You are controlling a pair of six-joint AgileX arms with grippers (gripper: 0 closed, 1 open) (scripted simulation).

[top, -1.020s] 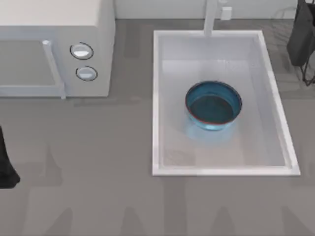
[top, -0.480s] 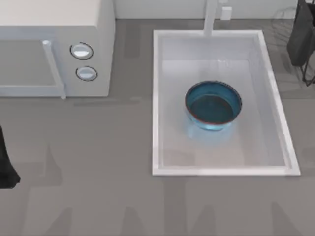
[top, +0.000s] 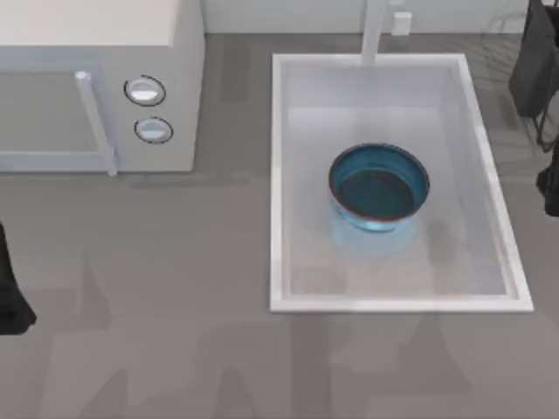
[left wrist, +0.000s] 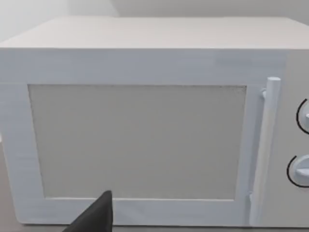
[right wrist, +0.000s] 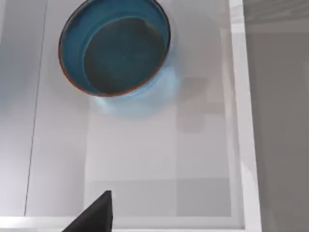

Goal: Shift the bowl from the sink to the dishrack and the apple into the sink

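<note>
A blue bowl [top: 379,188] sat upright near the middle of a white sink [top: 278,183], clear of all four walls. The apple and the dishrack could not be made out, though faint thin wire lines crossed the counter at the far right corner.

The right gripper [top: 550,185] was a dark shape at the right edge of the top view, outside the sink's right rim and level with the bowl. From its wrist camera one dark fingertip [right wrist: 94,215] showed above the sink floor; whether the fingers were parted or together could not be told. The left gripper [top: 10,301] was parked at the left edge of the counter, facing the microwave [top: 96,83], with one fingertip [left wrist: 94,217] showing; its finger state could not be told either.

The likeliest trouble seemed to be the raised right rim, which lay between the right gripper and the bowl: coming across too low could strike it. The bowl's thin rim and rounded wall might let the fingers slip, or nudge the bowl so that it slid along the smooth sink floor. A lift too shallow could catch the bowl on the rim on the way out.

Open room lay on every side of the bowl inside the sink, most of it toward the near wall. The faucet [top: 374,30] stood at the far edge, well apart from the bowl. The counter in front of the microwave, left of the sink, was bare.
</note>
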